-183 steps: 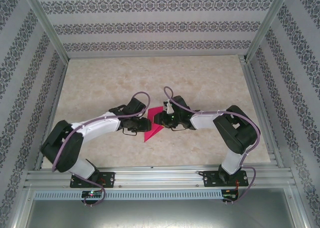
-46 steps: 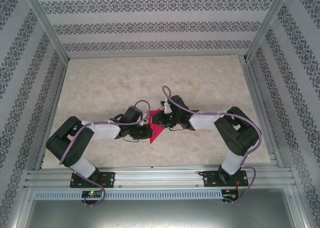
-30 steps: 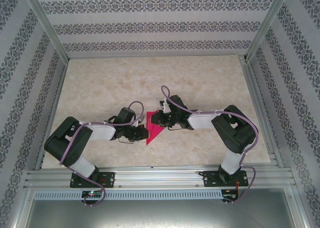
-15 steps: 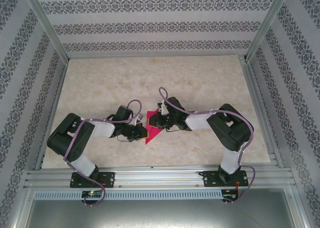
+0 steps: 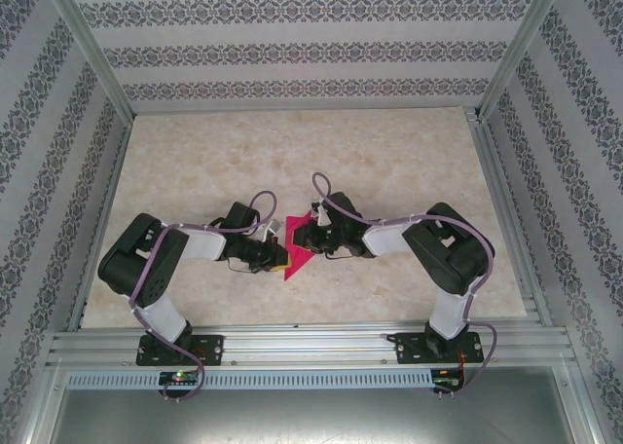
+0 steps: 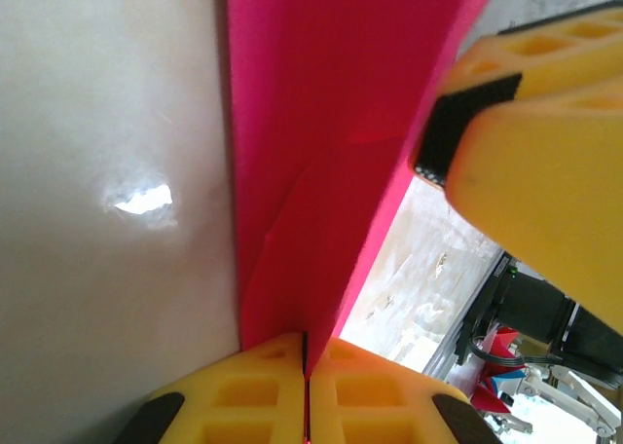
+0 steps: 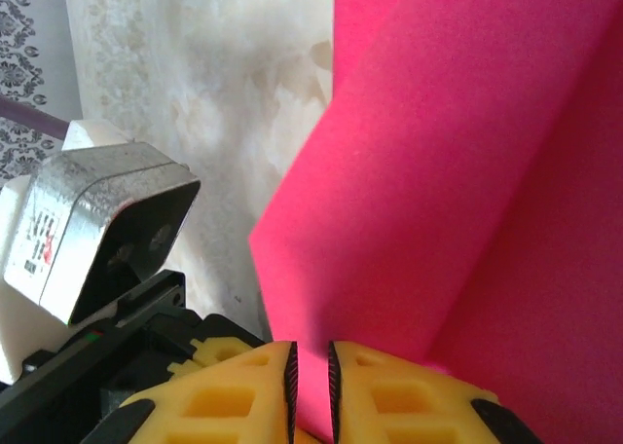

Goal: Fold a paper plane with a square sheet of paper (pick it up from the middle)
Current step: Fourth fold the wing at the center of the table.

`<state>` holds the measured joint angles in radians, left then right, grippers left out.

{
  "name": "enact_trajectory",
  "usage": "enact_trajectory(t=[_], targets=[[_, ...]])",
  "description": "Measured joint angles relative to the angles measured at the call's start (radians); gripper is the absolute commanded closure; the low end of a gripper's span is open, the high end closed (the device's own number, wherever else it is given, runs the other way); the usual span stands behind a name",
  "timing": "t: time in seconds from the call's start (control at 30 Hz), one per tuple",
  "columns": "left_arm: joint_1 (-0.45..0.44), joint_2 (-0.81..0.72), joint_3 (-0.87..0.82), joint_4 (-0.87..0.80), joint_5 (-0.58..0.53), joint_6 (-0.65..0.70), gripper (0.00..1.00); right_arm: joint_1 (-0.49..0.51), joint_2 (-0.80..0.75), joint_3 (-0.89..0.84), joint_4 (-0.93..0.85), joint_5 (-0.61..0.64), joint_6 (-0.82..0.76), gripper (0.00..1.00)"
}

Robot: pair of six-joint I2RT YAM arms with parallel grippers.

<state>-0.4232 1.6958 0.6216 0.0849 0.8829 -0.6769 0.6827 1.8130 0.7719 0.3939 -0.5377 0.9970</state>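
Observation:
The square sheet of paper is magenta-pink, folded into layers and held between the two arms just above the table. My left gripper comes in from the left. In the left wrist view this gripper is shut on the paper's lower edge, and the sheet rises away with a crease in it. My right gripper meets it from the right. Its yellow pads stand a narrow gap apart with the paper showing between them. One right finger shows beside the sheet.
The left arm's silver wrist camera sits very close to my right fingers. Metal frame rails run along the near edge. Patterned walls enclose the back and both sides. Bare marbled tabletop lies beyond the arms.
Both grippers and the paper have barely moved sideways and stayed close together. The left arm has tucked its elbow in nearer its base. Both grippers have closed further.

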Motion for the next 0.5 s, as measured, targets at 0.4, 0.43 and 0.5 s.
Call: enact_trajectory(t=[0.4,0.43,0.5], targets=[[0.000,0.014,0.028,-0.044,0.005,0.035,0.91,0.010,-0.072,-0.040,-0.002,0.016,-0.005,0.82],[0.000,0.015,0.029,-0.045,0.007,0.034,0.91,0.014,-0.066,-0.031,-0.002,0.013,-0.005,0.82],[0.001,0.020,0.032,-0.045,0.011,0.033,0.91,0.021,-0.053,-0.011,0.001,0.009,-0.005,0.81]])
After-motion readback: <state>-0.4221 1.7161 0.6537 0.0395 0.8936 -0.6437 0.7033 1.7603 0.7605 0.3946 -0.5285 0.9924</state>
